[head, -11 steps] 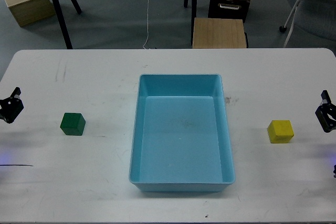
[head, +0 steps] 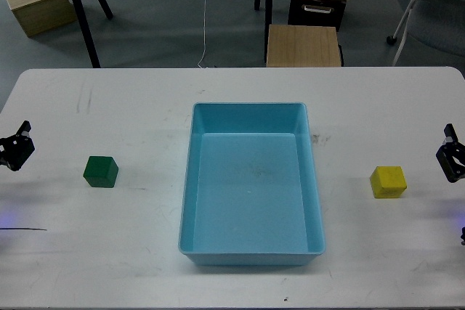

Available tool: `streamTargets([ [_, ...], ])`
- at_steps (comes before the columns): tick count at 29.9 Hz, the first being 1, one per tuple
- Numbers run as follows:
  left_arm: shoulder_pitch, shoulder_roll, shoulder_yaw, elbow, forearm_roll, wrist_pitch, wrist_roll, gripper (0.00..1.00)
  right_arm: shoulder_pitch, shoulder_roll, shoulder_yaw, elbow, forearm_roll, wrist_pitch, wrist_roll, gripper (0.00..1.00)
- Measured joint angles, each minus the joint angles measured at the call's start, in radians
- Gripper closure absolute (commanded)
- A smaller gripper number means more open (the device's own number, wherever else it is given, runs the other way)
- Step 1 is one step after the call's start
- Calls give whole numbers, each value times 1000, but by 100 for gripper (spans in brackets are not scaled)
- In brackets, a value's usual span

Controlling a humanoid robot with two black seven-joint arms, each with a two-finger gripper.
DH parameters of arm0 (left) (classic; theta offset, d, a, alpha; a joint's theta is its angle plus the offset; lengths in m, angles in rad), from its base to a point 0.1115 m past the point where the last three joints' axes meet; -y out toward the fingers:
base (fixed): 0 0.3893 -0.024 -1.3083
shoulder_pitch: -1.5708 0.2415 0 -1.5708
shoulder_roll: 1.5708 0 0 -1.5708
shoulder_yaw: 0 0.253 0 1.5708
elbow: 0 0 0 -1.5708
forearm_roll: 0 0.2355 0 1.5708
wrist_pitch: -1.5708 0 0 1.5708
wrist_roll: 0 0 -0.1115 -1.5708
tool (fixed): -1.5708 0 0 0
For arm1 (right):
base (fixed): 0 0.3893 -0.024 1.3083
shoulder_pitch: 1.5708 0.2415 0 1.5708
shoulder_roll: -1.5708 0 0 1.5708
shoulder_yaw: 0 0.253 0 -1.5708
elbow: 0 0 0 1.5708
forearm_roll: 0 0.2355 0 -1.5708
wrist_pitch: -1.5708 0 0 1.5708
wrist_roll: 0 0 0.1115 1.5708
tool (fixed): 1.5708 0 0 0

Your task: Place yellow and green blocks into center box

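A green block (head: 100, 171) sits on the white table (head: 109, 252) at the left. A yellow block (head: 388, 181) sits at the right. A light blue open box (head: 250, 183) stands empty in the middle between them. My left gripper (head: 16, 152) is at the left edge, well left of the green block, small and dark. My right gripper (head: 452, 159) is at the right edge, right of the yellow block. Neither touches a block. I cannot tell apart the fingers of either one.
Beyond the table's far edge are a wooden stool (head: 303, 45), a wooden box (head: 40, 5) on the floor, black stand legs (head: 87, 12) and a chair base (head: 425, 5).
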Motion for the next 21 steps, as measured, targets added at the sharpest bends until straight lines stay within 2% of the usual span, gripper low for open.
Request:
streamTargets([
  [21, -6, 11, -4, -4, 50, 0, -16, 0, -17, -7, 17, 8, -8, 0, -3, 1],
])
